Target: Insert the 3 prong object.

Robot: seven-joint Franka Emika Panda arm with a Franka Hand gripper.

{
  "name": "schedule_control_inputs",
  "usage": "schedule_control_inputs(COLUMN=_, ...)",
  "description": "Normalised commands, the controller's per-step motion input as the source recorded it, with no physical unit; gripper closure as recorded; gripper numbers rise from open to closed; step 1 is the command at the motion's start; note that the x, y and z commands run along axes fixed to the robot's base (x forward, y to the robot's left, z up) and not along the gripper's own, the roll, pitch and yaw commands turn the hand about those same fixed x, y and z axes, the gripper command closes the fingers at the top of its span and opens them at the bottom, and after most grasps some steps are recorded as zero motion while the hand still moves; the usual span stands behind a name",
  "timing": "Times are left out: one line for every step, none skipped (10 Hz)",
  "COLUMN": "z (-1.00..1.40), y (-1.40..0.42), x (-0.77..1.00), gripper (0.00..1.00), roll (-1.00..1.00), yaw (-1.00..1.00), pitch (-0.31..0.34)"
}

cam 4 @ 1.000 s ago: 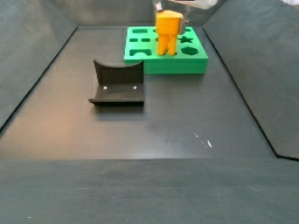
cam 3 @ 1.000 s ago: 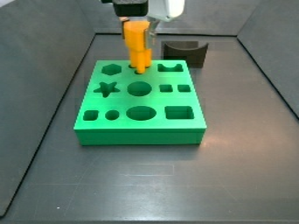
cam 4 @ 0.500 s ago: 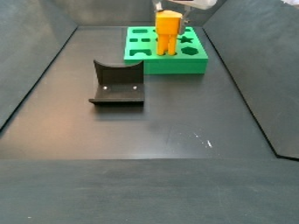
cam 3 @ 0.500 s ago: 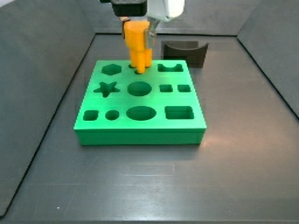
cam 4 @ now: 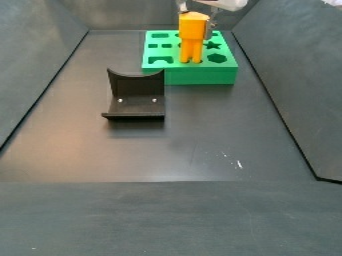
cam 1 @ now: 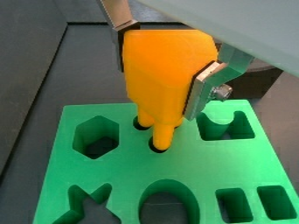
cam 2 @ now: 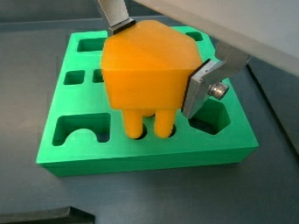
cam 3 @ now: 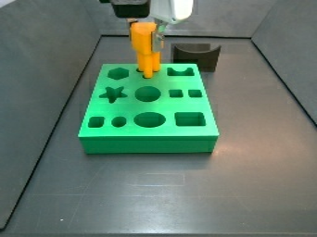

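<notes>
The orange 3 prong object point(cam 3: 146, 46) stands upright over the back row of the green block point(cam 3: 148, 131), its prongs reaching down into the block's small holes point(cam 2: 149, 129). My gripper point(cam 1: 163, 61) is shut on its blocky body. One silver finger point(cam 1: 208, 85) presses one side and the other finger point(cam 1: 117, 17) the opposite upper edge. The same grip shows in the other wrist picture, with the gripper point(cam 2: 160, 57) above the block point(cam 2: 152, 156). In a side view the piece point(cam 4: 194, 38) stands on the block point(cam 4: 214, 72) at the far end of the floor.
The dark fixture point(cam 3: 198, 56) stands just behind the green block, and shows nearer mid-floor in a side view point(cam 4: 134, 97). The block has several other shaped holes, such as a star point(cam 3: 113, 93) and an oval point(cam 3: 150, 119). Low grey walls point(cam 3: 56, 83) ring the floor.
The orange piece stays in the same place on the block. The gripper's upper body looks shifted very slightly in a side view. Nothing else has moved.
</notes>
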Motion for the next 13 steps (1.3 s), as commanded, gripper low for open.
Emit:
schedule_control_inputs(z=-0.09, y=0.00, x=-0.19, gripper=1.00, roll=0.00, yaw=-0.07, pitch=-0.034)
schedule_control_inputs(z=-0.11, y=0.00, x=-0.16, gripper=1.00, roll=0.00, yaw=0.00, pitch=-0.061)
schedule_control_inputs(z=-0.27, y=0.00, x=0.01, gripper=1.00, roll=0.00, yaw=0.01, pitch=-0.043)
schedule_control_inputs(z=-0.36, y=0.00, x=0.23, gripper=1.00, roll=-0.01, yaw=0.02, pitch=-0.063)
schedule_control_inputs(z=-0.40, y=0.00, x=0.35, gripper=1.00, roll=-0.01, yaw=0.00, pitch=-0.061)
schedule_control_inputs(z=-0.37, y=0.00, x=0.24, gripper=1.00, roll=0.00, yaw=0.00, pitch=-0.057)
schedule_control_inputs(z=-0.31, y=0.01, x=0.01, gripper=1.00, roll=0.04, yaw=0.00, pitch=0.000)
schedule_control_inputs(z=-0.32, y=0.08, x=0.00, gripper=1.00, roll=0.11, yaw=0.00, pitch=0.000)
schedule_control_inputs(z=-0.32, y=0.10, x=0.00, gripper=1.00, roll=0.13, yaw=0.00, pitch=0.000)
schedule_control_inputs(z=-0.28, y=0.08, x=0.00, gripper=1.00, roll=0.12, yaw=0.00, pitch=0.000)
schedule_control_inputs(z=-0.29, y=0.04, x=0.00, gripper=1.00, roll=0.14, yaw=0.00, pitch=0.020)
schedule_control_inputs(z=-0.37, y=0.01, x=0.00, gripper=1.00, roll=0.11, yaw=0.00, pitch=0.000)
schedule_control_inputs(z=-0.37, y=0.00, x=0.00, gripper=1.00, roll=0.10, yaw=-0.01, pitch=0.000)
